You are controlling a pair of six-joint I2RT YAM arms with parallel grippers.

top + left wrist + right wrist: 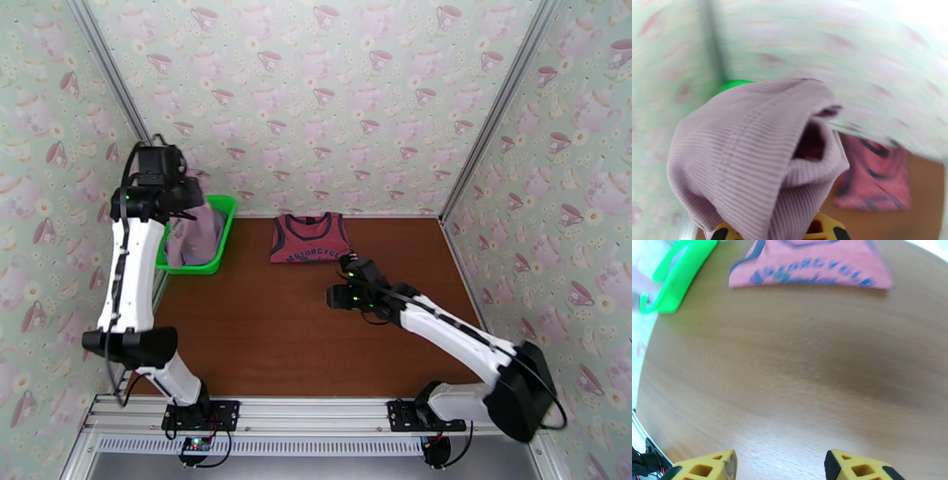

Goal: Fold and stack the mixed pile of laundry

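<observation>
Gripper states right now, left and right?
Left gripper: jaws shut on the lilac shirt.
Right gripper: jaws open, empty, over the table.

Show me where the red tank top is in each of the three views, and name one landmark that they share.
Top external: the tank top lies flat at the far edge of the table, centre.
Left wrist: the tank top is lower right, blurred, beyond the lilac shirt.
Right wrist: the tank top is at the top edge, centre.
Shared landmark: the green basket, left of the tank top in every view.
</observation>
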